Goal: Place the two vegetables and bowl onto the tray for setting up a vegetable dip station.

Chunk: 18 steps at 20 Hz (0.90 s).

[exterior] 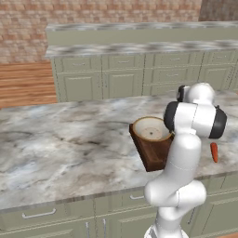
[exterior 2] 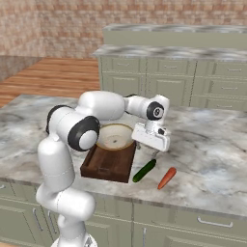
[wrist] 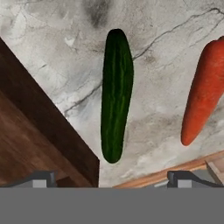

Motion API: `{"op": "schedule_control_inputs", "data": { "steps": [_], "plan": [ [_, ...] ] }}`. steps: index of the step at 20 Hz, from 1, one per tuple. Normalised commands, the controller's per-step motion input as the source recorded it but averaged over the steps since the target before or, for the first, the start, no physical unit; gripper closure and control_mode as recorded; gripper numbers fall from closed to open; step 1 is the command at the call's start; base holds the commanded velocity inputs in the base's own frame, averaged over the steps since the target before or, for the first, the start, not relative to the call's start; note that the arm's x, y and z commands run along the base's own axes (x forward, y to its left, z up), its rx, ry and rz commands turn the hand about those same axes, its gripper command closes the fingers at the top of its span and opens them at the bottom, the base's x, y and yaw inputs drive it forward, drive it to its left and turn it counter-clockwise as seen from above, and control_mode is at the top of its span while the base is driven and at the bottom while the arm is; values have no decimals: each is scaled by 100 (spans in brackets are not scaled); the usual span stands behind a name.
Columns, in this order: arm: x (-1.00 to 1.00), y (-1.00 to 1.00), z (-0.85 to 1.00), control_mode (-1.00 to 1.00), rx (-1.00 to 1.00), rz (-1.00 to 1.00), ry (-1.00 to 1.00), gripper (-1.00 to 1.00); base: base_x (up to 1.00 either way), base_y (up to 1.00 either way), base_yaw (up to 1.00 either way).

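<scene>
Fingers are spread wide apart and nothing is held between them; the two dark tips are seen at the bottom of the hand view, one over the tray edge and one over bare counter.

The marble counter carries all the task items. The dark wooden tray is placed near the front edge, and the bowl is already set on its far end, so that part of the job is judged complete. The cucumber is laid on the counter just beside the tray's right side, not touching it. The carrot is laid a little further right, apart from the cucumber and roughly parallel to it. Neither vegetable is on the tray yet.

The gripper is positioned above the counter between the bowl and the cucumber, pointing down.

The step in hand is judged to be the approach to the cucumber. For the next move, the hand should be centred over the middle of the cucumber, the fingers aligned across its narrow width, then lowered and closed. Clearance from the tray rim should be kept.
</scene>
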Motion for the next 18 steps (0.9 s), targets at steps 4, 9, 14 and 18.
{"op": "schedule_control_inputs", "data": {
  "steps": [4,9,14,18],
  "plan": [
    [-9,-11,-15,-100,0,0,-1,-100,0,0,0],
    [-2,-2,-19,-100,0,0,-9,-100,0,0,0],
    [-3,-6,-19,-100,-1,0,-17,-100,0,0,0],
    [6,-6,-22,-100,0,0,-12,-100,0,0,0]
  ]
}}
